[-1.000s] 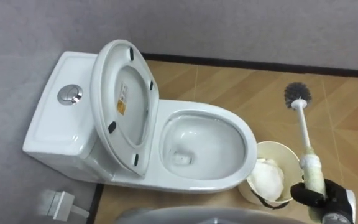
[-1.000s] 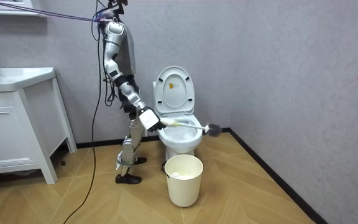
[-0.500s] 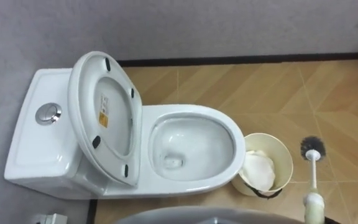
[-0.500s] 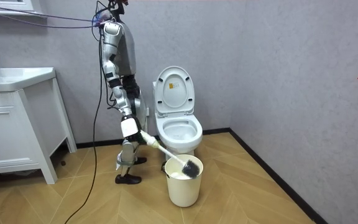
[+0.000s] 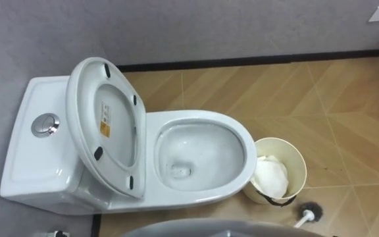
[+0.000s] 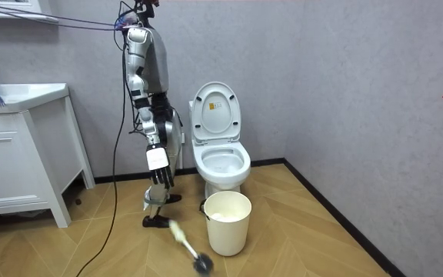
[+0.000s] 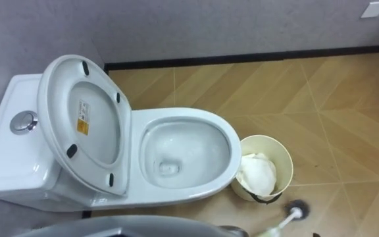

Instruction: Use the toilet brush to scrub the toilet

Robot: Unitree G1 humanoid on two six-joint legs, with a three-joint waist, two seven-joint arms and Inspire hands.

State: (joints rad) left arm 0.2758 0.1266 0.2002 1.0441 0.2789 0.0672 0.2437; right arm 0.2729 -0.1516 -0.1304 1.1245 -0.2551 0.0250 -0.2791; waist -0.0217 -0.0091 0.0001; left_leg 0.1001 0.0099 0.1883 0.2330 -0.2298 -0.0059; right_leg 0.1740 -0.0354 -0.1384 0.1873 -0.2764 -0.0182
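Observation:
The white toilet (image 5: 202, 155) stands against the grey wall with its lid and seat (image 5: 104, 125) raised and the bowl open. The toilet brush (image 6: 188, 248), with a pale handle and a dark bristle head (image 5: 311, 210), is down at the floor beside the bin, tilted, with nothing holding it. In the room view my right hand (image 6: 158, 163) hangs by my leg, open and apart from the brush. In the right eye view the brush head (image 7: 296, 210) shows at the lower edge, just right of the bin.
A cream waste bin (image 5: 298, 164) with a white bag inside stands on the wood floor right of the bowl. I stand beside the toilet (image 6: 220, 158). A white vanity cabinet (image 6: 18, 154) stands at the room view's left.
My right hand swung the brush down from beside the bowl past the bin, opened and let it go. The brush dropped to the floor beside the bin. The head camera has shifted.

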